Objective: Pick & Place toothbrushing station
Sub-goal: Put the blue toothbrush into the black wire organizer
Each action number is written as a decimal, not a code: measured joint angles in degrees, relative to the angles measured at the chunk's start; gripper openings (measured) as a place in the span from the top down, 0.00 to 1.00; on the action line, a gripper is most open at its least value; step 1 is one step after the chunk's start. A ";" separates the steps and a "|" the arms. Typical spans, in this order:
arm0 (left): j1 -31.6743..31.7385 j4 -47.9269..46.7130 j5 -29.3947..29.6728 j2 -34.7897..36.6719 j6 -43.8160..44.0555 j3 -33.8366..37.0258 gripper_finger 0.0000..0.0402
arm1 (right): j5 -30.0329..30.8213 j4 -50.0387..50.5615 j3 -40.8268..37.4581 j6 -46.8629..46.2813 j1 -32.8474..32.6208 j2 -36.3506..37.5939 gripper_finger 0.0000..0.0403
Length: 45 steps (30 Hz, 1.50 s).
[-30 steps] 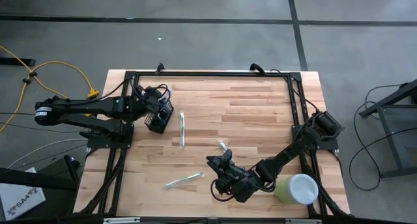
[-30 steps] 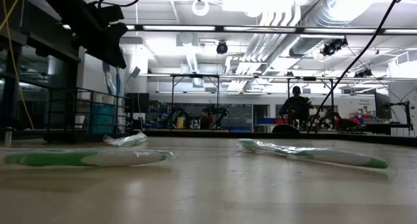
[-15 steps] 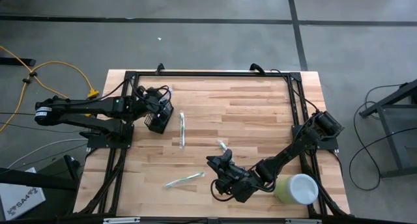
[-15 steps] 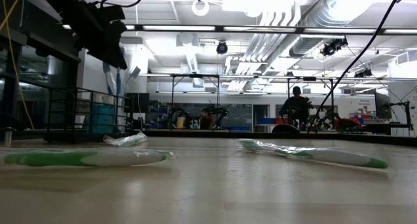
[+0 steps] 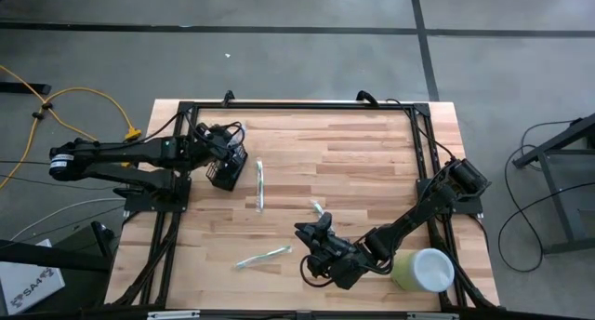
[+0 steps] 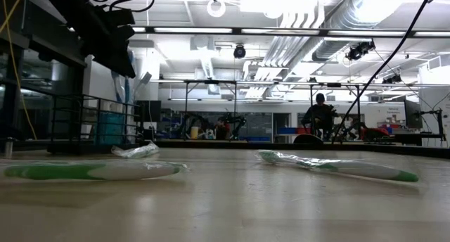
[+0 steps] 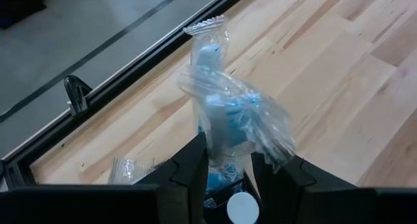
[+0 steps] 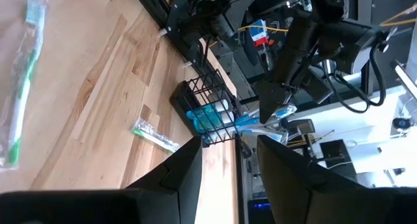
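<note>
The small black wire-mesh holder cup (image 5: 226, 174) stands near the bench's (image 5: 363, 153) left edge, toward the far left corner. The left end effector (image 7: 227, 160) hangs directly above it, fingers part open around a blue toothbrush in clear crinkled plastic wrap (image 7: 225, 107) whose lower end reaches into the cup. The right end effector (image 5: 316, 246) is raised near the bench's front edge, fingers parted with nothing between them. A pale green cup with a white inside (image 5: 426, 270) sits by the front right corner. Three wrapped green-and-white toothbrushes (image 5: 259, 184) lie on the bench's middle.
</note>
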<state>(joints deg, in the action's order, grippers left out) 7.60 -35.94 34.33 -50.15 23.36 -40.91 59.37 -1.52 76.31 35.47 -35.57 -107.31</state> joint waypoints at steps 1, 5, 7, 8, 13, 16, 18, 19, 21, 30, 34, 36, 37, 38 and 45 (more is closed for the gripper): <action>0.00 0.00 -0.04 0.00 -0.01 0.00 0.73 | 0.00 0.02 0.00 -0.69 0.00 0.00 0.66; 0.00 0.00 -0.12 0.00 -0.01 0.00 0.73 | 0.00 0.00 -0.01 -1.32 0.00 0.00 0.66; 0.00 0.00 -0.12 0.00 0.03 -0.02 0.74 | 0.00 0.01 0.00 -1.33 0.00 0.00 0.66; 0.00 0.00 -0.12 0.00 0.07 -0.02 0.76 | 0.00 0.00 -0.02 -1.32 0.00 0.00 0.66; 0.00 0.00 -0.11 0.00 0.84 -0.02 0.88 | 0.00 0.02 0.00 -1.32 0.00 0.00 0.66; 0.00 0.02 -0.11 0.00 0.93 -0.04 0.96 | 0.00 0.00 -0.02 -1.31 0.00 0.00 0.66; 0.00 0.00 -0.11 0.00 0.93 -0.05 0.97 | 0.00 0.01 -0.01 -1.30 0.00 0.00 0.66; 0.00 0.00 -0.24 0.00 0.95 -0.04 0.97 | 0.00 0.01 -0.01 -1.29 0.00 0.00 0.66; 0.03 0.00 -1.17 0.00 0.93 -0.07 0.97 | 0.00 0.01 -0.01 -1.29 0.00 0.00 0.66; 0.22 -1.03 -2.39 -2.88 2.15 -0.11 0.97 | 0.02 0.00 -0.02 -1.27 0.00 0.00 0.66; 0.31 -0.98 -2.49 -5.23 2.37 -0.11 0.97 | -0.22 0.00 -0.02 -1.27 0.00 0.00 0.66; 0.56 -0.69 -2.56 -5.87 2.36 -0.12 0.97 | -0.37 0.00 -0.02 -1.27 -0.04 0.00 0.66; 0.57 -0.61 -2.56 -5.88 2.07 -0.13 0.97 | -0.41 0.00 -0.02 -1.27 -0.04 0.00 0.66; 0.57 -0.39 -2.56 -5.87 1.90 -0.12 0.96 | -0.45 0.00 -0.02 -1.27 -0.04 0.00 0.66; 0.59 1.40 -2.58 -3.92 0.43 -0.11 0.83 | -1.16 0.00 -0.02 -1.29 -0.04 0.00 0.66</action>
<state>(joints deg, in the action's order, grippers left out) 8.19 -34.54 31.75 -54.07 23.79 -41.01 58.21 -1.52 76.29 34.18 -35.62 -107.31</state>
